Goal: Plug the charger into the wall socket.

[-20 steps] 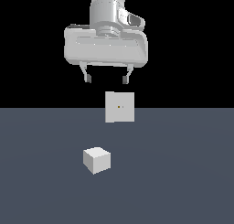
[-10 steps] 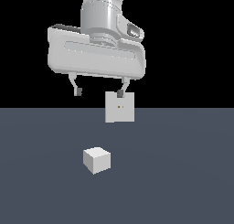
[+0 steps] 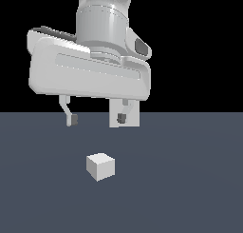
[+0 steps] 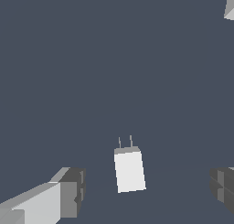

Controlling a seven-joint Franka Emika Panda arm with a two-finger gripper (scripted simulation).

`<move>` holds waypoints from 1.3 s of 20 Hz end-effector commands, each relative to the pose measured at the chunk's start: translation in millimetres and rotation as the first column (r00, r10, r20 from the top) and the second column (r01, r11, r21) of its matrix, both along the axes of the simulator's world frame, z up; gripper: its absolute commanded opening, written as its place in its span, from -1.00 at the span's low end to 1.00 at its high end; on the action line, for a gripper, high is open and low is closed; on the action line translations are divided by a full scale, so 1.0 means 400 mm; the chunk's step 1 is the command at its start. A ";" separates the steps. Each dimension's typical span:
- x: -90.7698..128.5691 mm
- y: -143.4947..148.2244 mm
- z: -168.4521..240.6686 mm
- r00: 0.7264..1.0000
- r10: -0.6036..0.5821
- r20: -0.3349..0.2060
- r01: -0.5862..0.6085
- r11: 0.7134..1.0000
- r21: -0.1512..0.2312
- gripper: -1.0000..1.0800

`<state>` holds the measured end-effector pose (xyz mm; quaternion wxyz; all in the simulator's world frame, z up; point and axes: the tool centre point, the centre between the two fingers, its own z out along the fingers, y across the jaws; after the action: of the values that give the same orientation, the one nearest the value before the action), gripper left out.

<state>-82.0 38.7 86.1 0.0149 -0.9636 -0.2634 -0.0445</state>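
Even, flat lighting; sharp renders, no glare or blur.

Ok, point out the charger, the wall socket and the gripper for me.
charger (image 3: 100, 166): exterior view, the white cube on the floor.
wall socket (image 3: 132, 117): exterior view, on the bare plate beside one of the fingers.
gripper (image 3: 96, 119): exterior view, midway between the two open fingers.
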 end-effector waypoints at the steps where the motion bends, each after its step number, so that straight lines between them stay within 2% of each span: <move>1: -0.018 -0.002 -0.020 0.999 0.043 0.005 -0.043 0.999 0.001 0.92; 10: -0.048 -0.008 -0.059 0.993 0.119 0.013 -0.119 0.993 0.002 0.92; 19: -0.048 -0.009 -0.066 0.993 0.119 0.012 -0.119 0.993 0.002 0.92; 26: -0.050 -0.010 -0.125 0.993 0.120 0.012 -0.120 0.993 0.001 0.92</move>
<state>-101.5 34.9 43.0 0.0168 -0.9457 -0.3207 -0.0501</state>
